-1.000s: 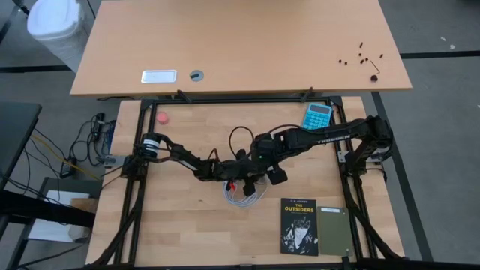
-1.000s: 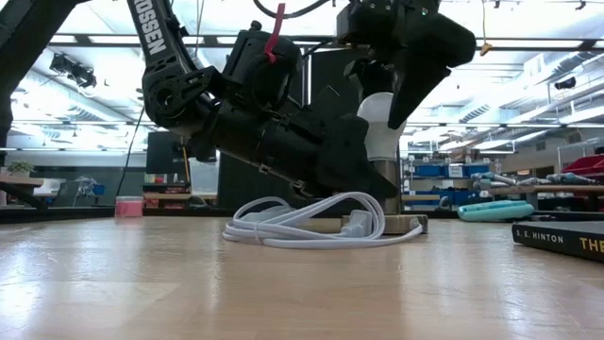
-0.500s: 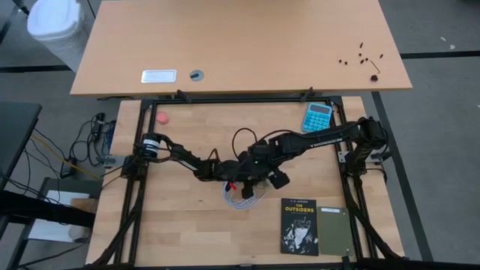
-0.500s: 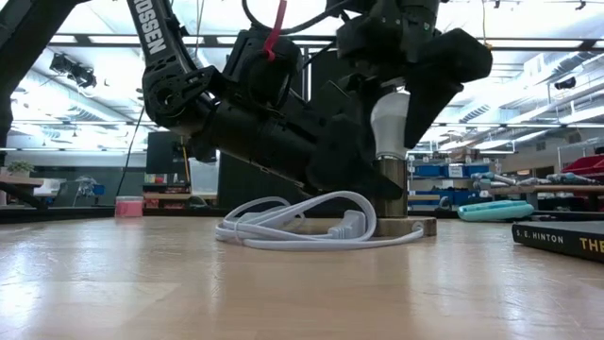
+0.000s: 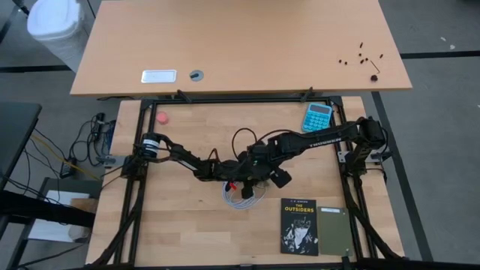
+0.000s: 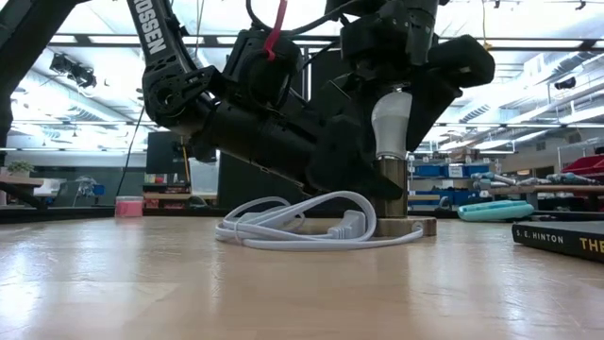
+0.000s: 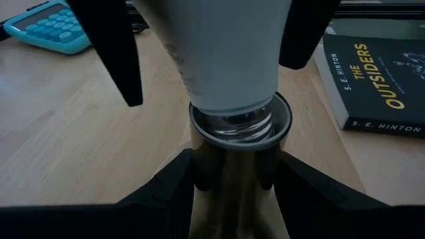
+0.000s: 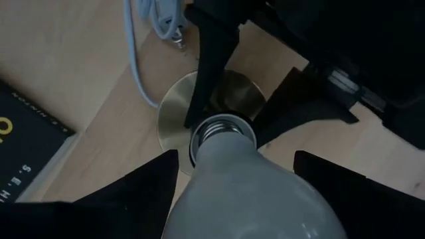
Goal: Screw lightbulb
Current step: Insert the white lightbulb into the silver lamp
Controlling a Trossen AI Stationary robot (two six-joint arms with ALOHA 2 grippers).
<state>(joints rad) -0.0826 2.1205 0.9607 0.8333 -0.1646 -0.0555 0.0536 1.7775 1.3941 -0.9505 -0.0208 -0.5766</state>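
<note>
Wooden table (image 5: 187, 225), both arms meeting at its centre.
High view: book (image 5: 300, 226) at 5 o'clock, calculator (image 5: 317, 116) at 1. Low view: right gripper (image 6: 406, 90) is open around the bulb (image 6: 392, 118) upright above the socket (image 6: 389, 194), cable (image 6: 293, 227) beside. Left wrist view: left gripper (image 7: 232, 192) clamps the socket, bulb's thread entering it.

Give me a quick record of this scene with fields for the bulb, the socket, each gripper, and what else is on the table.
lightbulb: upright, screw base entering the socket
socket: brass-coloured, on a round base
right gripper: part open around lightbulb from above
left gripper: clamped on the socket stem
other things: white cable, book, blue calculator
</note>
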